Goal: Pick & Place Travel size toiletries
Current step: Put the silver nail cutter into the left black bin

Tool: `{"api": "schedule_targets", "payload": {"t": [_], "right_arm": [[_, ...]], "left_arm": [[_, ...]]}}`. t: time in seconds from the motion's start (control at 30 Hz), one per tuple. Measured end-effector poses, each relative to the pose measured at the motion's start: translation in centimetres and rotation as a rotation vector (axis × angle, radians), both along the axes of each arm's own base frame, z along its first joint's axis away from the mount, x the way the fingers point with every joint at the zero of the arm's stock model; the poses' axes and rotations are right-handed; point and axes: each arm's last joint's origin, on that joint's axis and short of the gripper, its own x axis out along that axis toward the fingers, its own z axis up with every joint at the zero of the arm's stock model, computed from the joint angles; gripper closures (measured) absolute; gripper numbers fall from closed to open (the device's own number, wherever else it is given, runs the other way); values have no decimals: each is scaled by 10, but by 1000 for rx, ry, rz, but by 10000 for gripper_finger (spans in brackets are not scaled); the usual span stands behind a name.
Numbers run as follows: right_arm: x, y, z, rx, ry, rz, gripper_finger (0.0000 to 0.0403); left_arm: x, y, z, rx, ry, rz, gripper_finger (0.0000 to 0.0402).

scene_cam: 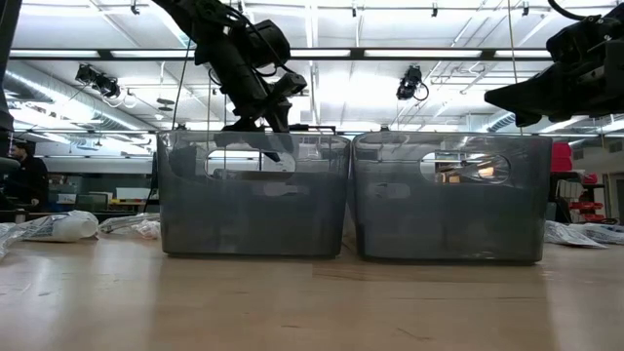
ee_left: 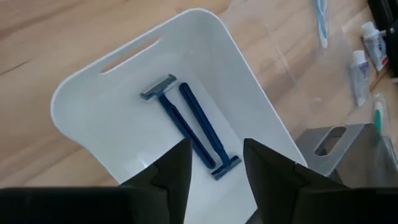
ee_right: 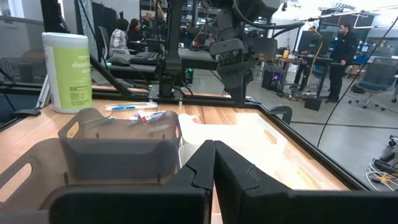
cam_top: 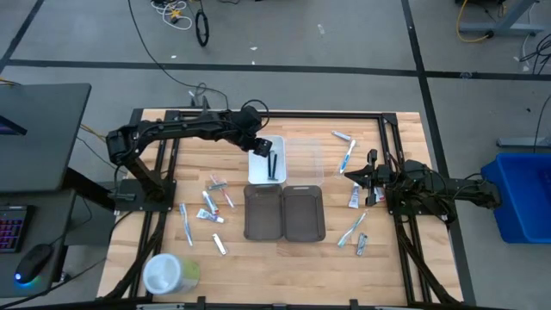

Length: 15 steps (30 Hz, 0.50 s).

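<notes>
Two razors (ee_left: 189, 127) beneath left pincer (ee_left: 216, 163)

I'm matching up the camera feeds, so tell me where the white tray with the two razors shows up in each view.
High view: white tray at centre, under the left tool.
Low view: not identifiable; grey bins block it.
Left wrist view: white tray fills the middle, two blue razors inside.
Right wrist view: much of the white tray, right of the grey bins.
Shared landmark: the grey bins.

White tray (ee_left: 93, 124), dark blue razors (ee_left: 186, 124), grey trays (cam_top: 263, 215), green-white container (cam_top: 170, 274), possibly blue-marked tubes (cam_top: 209, 215).
</notes>
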Motion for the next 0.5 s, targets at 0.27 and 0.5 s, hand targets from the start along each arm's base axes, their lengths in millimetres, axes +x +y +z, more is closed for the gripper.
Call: {"api": "schedule_targets", "payload": {"t": [0.27,0.5], "right_arm": [[0,0,0,0,0,0,390],[0,0,0,0,0,0,390]], "left_arm": [[-10,-5,24,61,-66,-57,299],[-16,-8,36,121,-89,-112,346]]}}
